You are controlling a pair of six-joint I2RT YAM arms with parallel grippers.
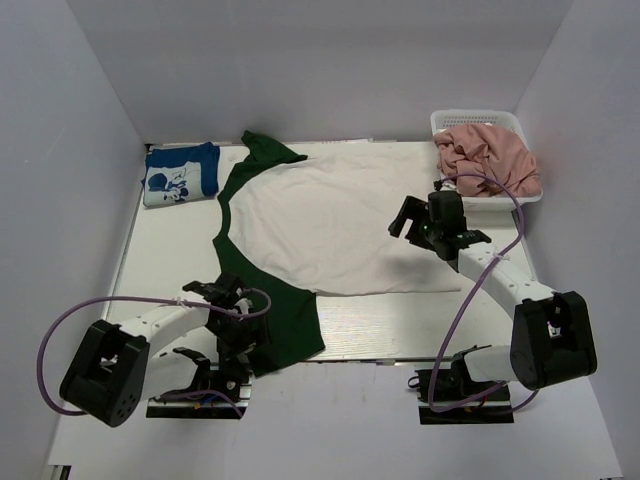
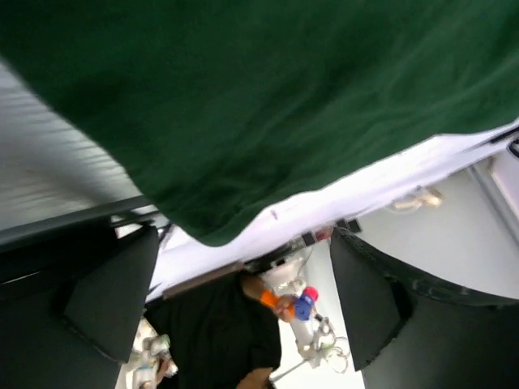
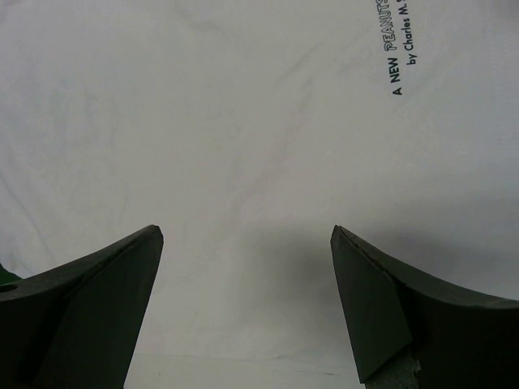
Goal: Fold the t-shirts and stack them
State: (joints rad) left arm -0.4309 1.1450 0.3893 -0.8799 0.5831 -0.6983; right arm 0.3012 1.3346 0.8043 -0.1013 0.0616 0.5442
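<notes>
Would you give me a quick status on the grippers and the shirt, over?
Left gripper open, at green sleeve. Right gripper open, above shirt. Spread out flat, fold not done. Nothing in the way.

A white t-shirt (image 1: 330, 225) with dark green sleeves lies spread flat, sleeves to the left. Just left of its far sleeve sits a folded blue t-shirt (image 1: 180, 173) with white cartoon print. Off its far-right corner, a dusty pink t-shirt (image 1: 490, 160) lies crumpled.

Top camera overlooks the whole table (image 1: 400, 330) from behind; both wrist cameras face close onto the same spread t-shirt (image 1: 320, 220).
</notes>
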